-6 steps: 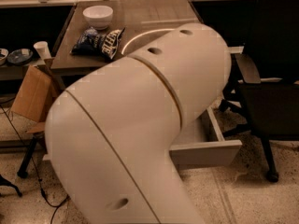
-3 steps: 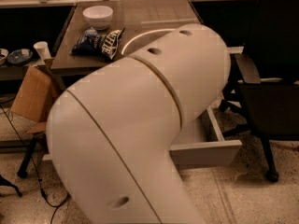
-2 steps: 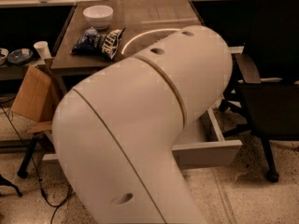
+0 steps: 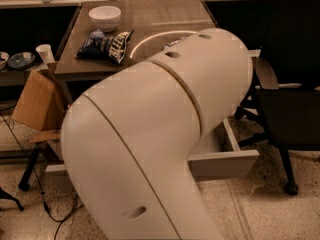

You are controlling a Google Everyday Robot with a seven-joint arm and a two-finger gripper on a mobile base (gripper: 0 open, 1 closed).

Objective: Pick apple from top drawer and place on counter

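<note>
My large cream arm [image 4: 160, 134] fills the middle of the camera view and hides my gripper, which is out of sight behind it. The top drawer [image 4: 225, 156] is pulled open; only its right side and front panel show past the arm. The apple is hidden. The counter [image 4: 160, 16] is a grey-brown top with a white arc mark [image 4: 150, 38], behind the arm.
A white bowl [image 4: 105, 17] and a dark chip bag [image 4: 106, 45] lie on the counter's far left. A black office chair [image 4: 292, 84] stands to the right. A cardboard box [image 4: 35, 104], a white cup [image 4: 45, 53] and cables sit on the left.
The arm has shifted slightly right and up in the view; everything else is unchanged.
</note>
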